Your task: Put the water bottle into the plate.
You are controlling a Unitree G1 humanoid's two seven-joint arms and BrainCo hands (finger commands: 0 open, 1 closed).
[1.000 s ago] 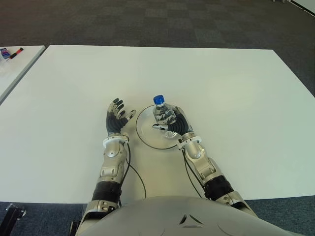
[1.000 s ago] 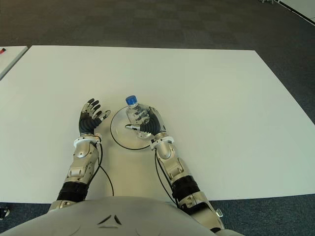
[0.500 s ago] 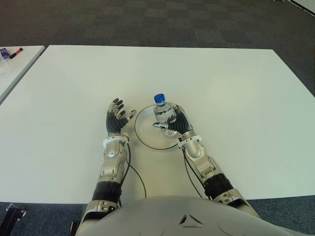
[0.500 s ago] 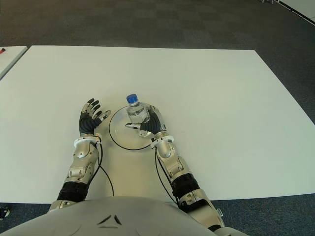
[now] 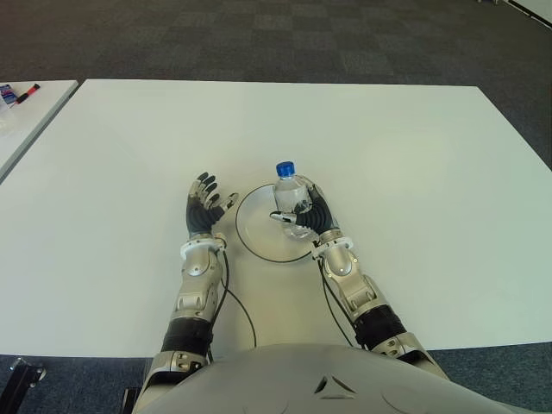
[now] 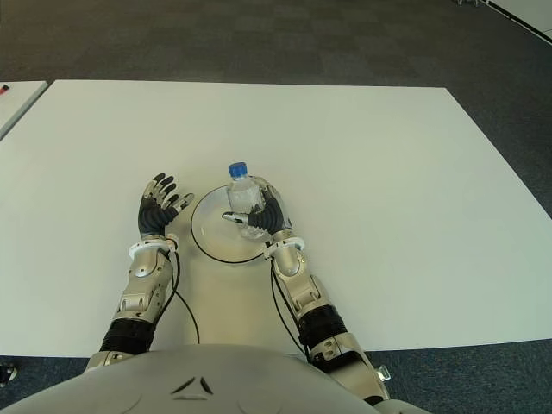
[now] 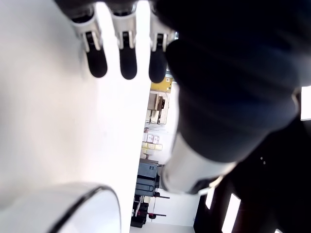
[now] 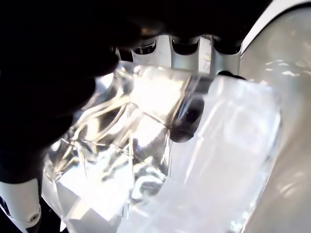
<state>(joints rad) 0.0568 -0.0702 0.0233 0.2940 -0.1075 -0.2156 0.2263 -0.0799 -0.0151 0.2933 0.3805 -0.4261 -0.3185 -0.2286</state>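
**Bottle upright on plate, right hand letting go**

Eye views: the right hand (image 5: 312, 217) opens around the water bottle (image 5: 290, 199), blue cap up, on the plate's (image 5: 257, 235) right portion. The left hand (image 5: 203, 210) shows just left of the plate, fingers spread, holding nothing.

Right wrist view: fingers (image 8: 187, 114) opening around the clear bottle.

Left wrist view: fingers (image 7: 97, 58) extended above the white table (image 7: 53, 131).

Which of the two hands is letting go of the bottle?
The right hand: its fingers are opening around the bottle on the plate. The left hand is open and empty, beside the plate.
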